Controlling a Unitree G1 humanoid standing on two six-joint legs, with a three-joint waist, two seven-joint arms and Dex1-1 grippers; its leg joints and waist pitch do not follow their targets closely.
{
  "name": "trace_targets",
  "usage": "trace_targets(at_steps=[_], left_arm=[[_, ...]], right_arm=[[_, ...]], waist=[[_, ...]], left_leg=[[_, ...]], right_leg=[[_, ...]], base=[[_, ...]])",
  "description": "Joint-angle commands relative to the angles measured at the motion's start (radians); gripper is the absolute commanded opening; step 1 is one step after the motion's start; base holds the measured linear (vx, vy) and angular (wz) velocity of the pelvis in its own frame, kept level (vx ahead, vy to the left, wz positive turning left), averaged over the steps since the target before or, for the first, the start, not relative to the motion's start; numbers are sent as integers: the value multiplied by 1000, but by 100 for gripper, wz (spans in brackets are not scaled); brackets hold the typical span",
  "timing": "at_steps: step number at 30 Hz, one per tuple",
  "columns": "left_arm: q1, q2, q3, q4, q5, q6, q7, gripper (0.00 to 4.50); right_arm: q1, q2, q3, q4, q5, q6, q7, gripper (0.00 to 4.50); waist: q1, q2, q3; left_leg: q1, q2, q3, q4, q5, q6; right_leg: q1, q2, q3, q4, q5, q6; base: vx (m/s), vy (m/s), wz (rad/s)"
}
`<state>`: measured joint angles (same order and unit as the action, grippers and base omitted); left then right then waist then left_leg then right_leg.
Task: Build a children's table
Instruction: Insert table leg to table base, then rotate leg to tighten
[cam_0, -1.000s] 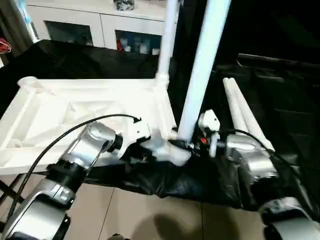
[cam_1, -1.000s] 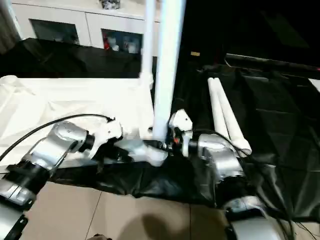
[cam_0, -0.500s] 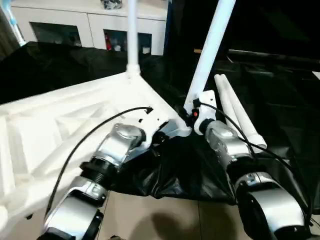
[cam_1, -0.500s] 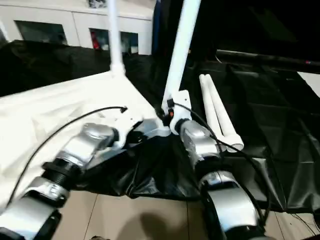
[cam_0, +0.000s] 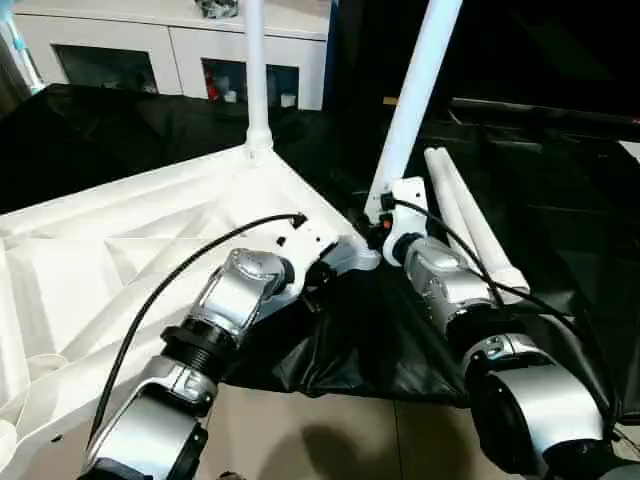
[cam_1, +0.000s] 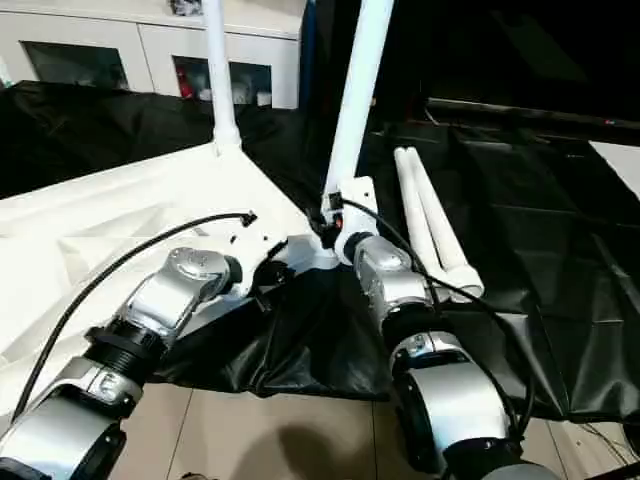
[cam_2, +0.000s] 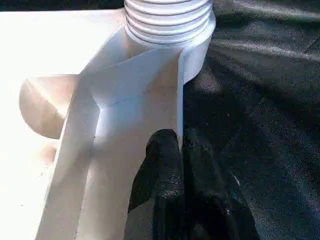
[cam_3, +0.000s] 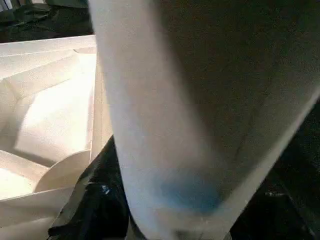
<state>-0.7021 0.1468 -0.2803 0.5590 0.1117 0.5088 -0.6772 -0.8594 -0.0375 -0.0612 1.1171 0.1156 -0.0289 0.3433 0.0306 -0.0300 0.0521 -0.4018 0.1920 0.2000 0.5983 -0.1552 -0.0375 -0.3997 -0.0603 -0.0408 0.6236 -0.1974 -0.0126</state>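
Left gripper (cam_2: 182, 160): two black fingers pressed together, pinching the thin upright wall of the table top (cam_0: 110, 270) at its near corner. In the left wrist view the fingertips (cam_2: 162, 150) clamp that wall just below a ribbed, threaded corner socket (cam_2: 167, 20). Left silver forearm (cam_0: 225, 300) enters from the lower left of the head view, a black cable arching over it.

Right gripper (cam_0: 385, 215): centre of the head view, jaws partly spread around the foot of a leaning leg (cam_0: 415, 90). In the right wrist view this leg (cam_3: 170, 125) stands close before the camera. Right silver forearm (cam_1: 385, 285) rises from the lower right.

Table top: white plastic, lying upside down, ribbed underside upward, spreading from the lower left to the centre of the frame; its near corner lies just beside the right gripper. It rests on a black sheet (cam_0: 560, 200) that covers the work surface and hangs over the near edge in folds.

Leaning leg: white, round, slanting from the centre up to the top edge, right of middle.

Standing leg (cam_0: 255, 70): white, upright in the socket at the far corner of the table top, upper centre.

Loose legs (cam_0: 470, 220): two, white, lying side by side on the black sheet, right of centre, touching along their length.

White cabinet (cam_0: 150, 50): glass doors, along the top left, behind the black sheet.
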Motion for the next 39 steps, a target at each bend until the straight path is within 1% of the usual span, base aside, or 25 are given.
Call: trace_targets(at_steps=[1, 2, 3, 4, 6, 7, 8, 9, 11, 12, 13, 14, 15, 16, 18, 22, 23, 24, 27, 29, 32, 34, 35, 36, 39], left_arm=[[-31, -16, 10, -120, -30, -47, -9, 0], [-27, -11, 6, -127, -32, -48, -22, 0], [-26, -10, 6, -129, -33, -48, -23, 0], [-23, -8, 5, -133, -34, -49, -27, 0], [-18, 0, 3, -139, -37, -53, -39, 0], [-18, 0, 3, -139, -37, -53, -39, 0], [-18, 2, 3, -139, -37, -55, -42, 0], [-15, 7, 1, -142, -41, -58, -55, 0], [-10, 12, -1, -149, -44, -59, -67, 0], [-7, 17, -3, -156, -47, -60, -80, 0], [-7, 17, -3, -156, -47, -60, -80, 0], [-2, 26, -7, -163, -50, -66, -101, 0], [1, 31, -10, -166, -53, -72, -115, 0], [4, 37, -11, -167, -56, -77, -129, 0], [9, 49, -18, -169, -60, -93, -160, 0], [17, 77, -27, -167, -74, -118, -229, 0], [20, 87, -32, -165, -80, -142, -258, 0], [23, 95, -34, -165, -84, -159, -279, 0], [29, 111, -38, -171, -97, -179, -327, 0], [33, 145, -52, -176, -107, -197, -400, 0], [33, 165, -60, -174, -108, -209, -440, 0], [33, 174, -63, -172, -108, -221, -458, 0], [32, 182, -66, -170, -108, -228, -474, 0], [32, 187, -68, -167, -106, -233, -482, 0], [30, 200, -72, -156, -98, -249, -498, 0]], right_arm=[[37, 41, 22, 68, 4, 45, 73, 271], [33, 40, 24, 59, 5, 43, 104, 298], [33, 39, 26, 56, 5, 42, 111, 298], [32, 37, 29, 49, 3, 39, 129, 309], [31, 30, 33, 32, 3, 40, 174, 326], [31, 30, 33, 32, 3, 40, 174, 326], [31, 27, 34, 31, -1, 35, 182, 345], [32, 19, 39, 22, -6, 30, 201, 354], [34, 11, 44, 16, -13, 26, 220, 371], [37, 3, 48, 6, -17, 25, 243, 371], [37, 3, 48, 6, -17, 25, 243, 390], [44, -10, 54, -11, -21, 26, 284, 390], [49, -20, 60, -24, -23, 27, 313, 390], [54, -30, 65, -37, -25, 30, 343, 390], [64, -49, 77, -60, -29, 31, 392, 390], [93, -103, 113, -119, -35, 49, 527, 390], [103, -121, 124, -135, -39, 51, 563, 390], [110, -133, 133, -150, -41, 54, 588, 390], [127, -162, 150, -180, -45, 59, 645, 390], [153, -213, 180, -231, -49, 72, 746, 390], [169, -241, 201, -266, -50, 80, 803, 390], [177, -253, 213, -284, -53, 87, 827, 390], [185, -263, 223, -302, -58, 93, 848, 376], [187, -266, 228, -308, -62, 94, 856, 376], [192, -271, 236, -322, -67, 101, 863, 356]], waist=[[1, 13, -65], [2, 13, -66], [1, 13, -67], [1, 15, -67], [0, 15, -67], [0, 14, -67], [0, 15, -66], [0, 19, -66], [-1, 20, -65], [-1, 20, -65], [0, 24, -65], [0, 21, -66], [1, 24, -66], [2, 22, -66], [5, 28, -68], [9, 28, -66], [14, 33, -66], [14, 30, -66], [22, 32, -65], [26, 31, -66], [34, 32, -66], [34, 31, -67], [35, 30, -65], [35, 29, -66], [36, 29, -67]], left_leg=[[34, 44, -26, -76, -304, -13], [31, 46, -26, -76, -285, -6], [29, 44, -25, -75, -267, 3], [30, 44, -24, -74, -259, 7], [29, 44, -24, -73, -243, 19], [29, 44, -23, -72, -240, 22], [30, 45, -23, -72, -238, 24], [31, 45, -23, -72, -238, 23], [30, 46, -24, -73, -243, 21], [32, 46, -23, -72, -245, 20], [32, 46, -23, -72, -244, 20], [32, 46, -22, -72, -241, 22], [32, 46, -23, -72, -237, 23], [31, 46, -22, -70, -229, 33], [31, 46, -22, -68, -199, 49], [32, 46, -20, -66, -188, 64], [32, 46, -22, -66, -190, 65], [33, 48, -20, -66, -195, 62], [34, 49, -20, -66, -198, 56], [34, 49, -20, -66, -198, 54], [35, 50, -18, -64, -189, 60], [34, 50, -18, -64, -188, 57], [34, 49, -19, -65, -192, 55], [34, 49, -19, -65, -192, 53], [35, 49, -19, -64, -186, 53]], right_leg=[[33, -79, 41, -84, -167, -222], [36, -80, 41, -80, -139, -226], [38, -79, 40, -79, -118, -230], [38, -78, 40, -78, -108, -234], [41, -79, 40, -77, -91, -244], [41, -79, 40, -77, -89, -246], [40, -79, 41, -77, -91, -250], [39, -78, 40, -77, -96, -253], [40, -78, 40, -77, -98, -256], [39, -78, 40, -77, -97, -259], [39, -77, 40, -77, -95, -260], [40, -77, 41, -77, -85, -263], [41, -78, 40, -75, -79, -266], [43, -77, 40, -75, -63, -267], [45, -77, 39, -71, -24, -278], [46, -77, 39, -71, -12, -289], [47, -77, 38, -71, -19, -286], [46, -76, 38, -70, -19, -288], [46, -77, 37, -70, -35, -285], [47, -75, 36, -68, -32, -284], [46, -75, 36, -67, -21, -283], [45, -76, 36, -65, -22, -288], [45, -75, 36, -67, -34, -286], [46, -75, 36, -66, -37, -282], [45, -77, 37, -66, -40, -282]], base=[[0, 0, 0], [0, 0, 0], [0, 0, 0], [0, 0, 0], [0, 0, 0], [0, 0, 0], [0, 0, 0], [0, 0, 0], [0, 0, 0], [0, 0, 0], [0, 0, 0], [0, 0, 0], [0, 0, 0], [0, 0, 0], [0, 0, 0], [0, 0, 0], [0, 0, 0], [0, 0, 0], [0, 0, 0], [0, 0, 0], [0, 0, 0], [0, 0, 0], [0, 0, 0], [0, 0, 0], [0, 0, 0]])
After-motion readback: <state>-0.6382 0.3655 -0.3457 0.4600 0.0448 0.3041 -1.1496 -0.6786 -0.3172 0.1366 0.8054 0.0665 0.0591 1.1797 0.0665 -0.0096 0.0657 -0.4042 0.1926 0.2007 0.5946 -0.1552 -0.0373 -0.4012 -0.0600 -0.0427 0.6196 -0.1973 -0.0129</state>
